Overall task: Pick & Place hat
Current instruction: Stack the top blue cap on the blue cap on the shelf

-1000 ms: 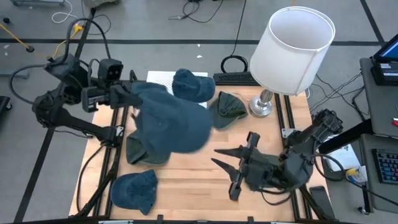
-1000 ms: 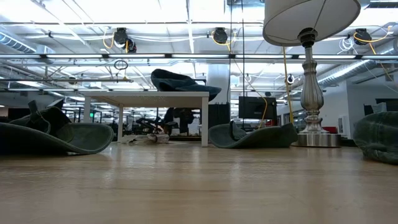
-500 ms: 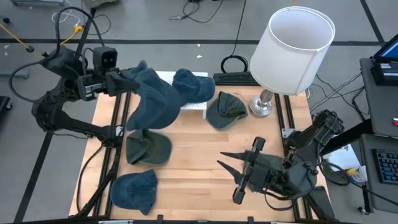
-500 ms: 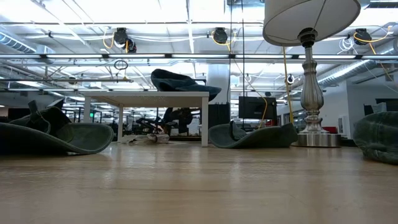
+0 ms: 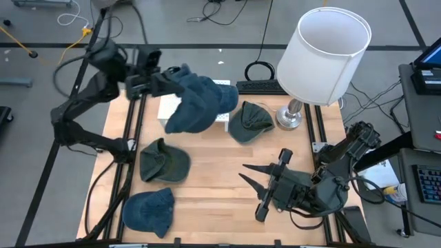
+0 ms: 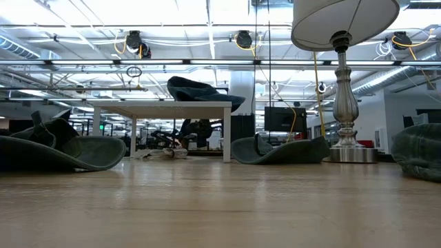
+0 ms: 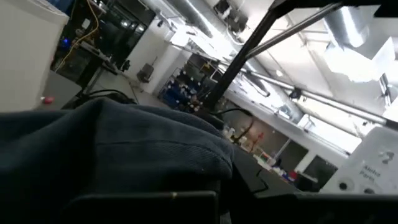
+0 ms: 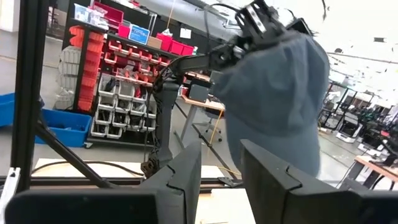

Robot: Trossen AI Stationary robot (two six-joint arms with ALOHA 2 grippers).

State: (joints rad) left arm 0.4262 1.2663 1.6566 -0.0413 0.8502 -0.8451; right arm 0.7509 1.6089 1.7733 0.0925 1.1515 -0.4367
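Note:
My left gripper [image 5: 164, 80] is over the table's far left and shut on a blue hat [image 5: 196, 105]. The hat hangs above the white stand [image 5: 167, 108]; it also shows in the right wrist view [image 8: 273, 93]. Another dark hat [image 6: 203, 91] rests on the stand's top. An olive hat [image 5: 164, 163], a blue hat [image 5: 150, 210] and a green hat [image 5: 251, 119] lie on the table. My right gripper [image 5: 251, 193] is open and empty, high over the near right. My left gripper holds the blue hat by its upper edge [image 8: 264, 38], coming level from the table's left. The hat hangs below the fingers, clear of the table. In the left wrist view the cloth [image 7: 124, 155] covers the fingers, so the kind of hold is hidden.
A tall lamp with a white shade [image 5: 324, 45] stands on its metal base [image 5: 289, 117] at the far right. Bare wood [image 5: 213, 179] lies between the hats and my right gripper. Black rails run along the table's left and right edges.
My left gripper has gone toward the table's far edge and to the right, carrying the blue hat. The hat has swung from over the table's middle left to over the white stand, still hanging clear.

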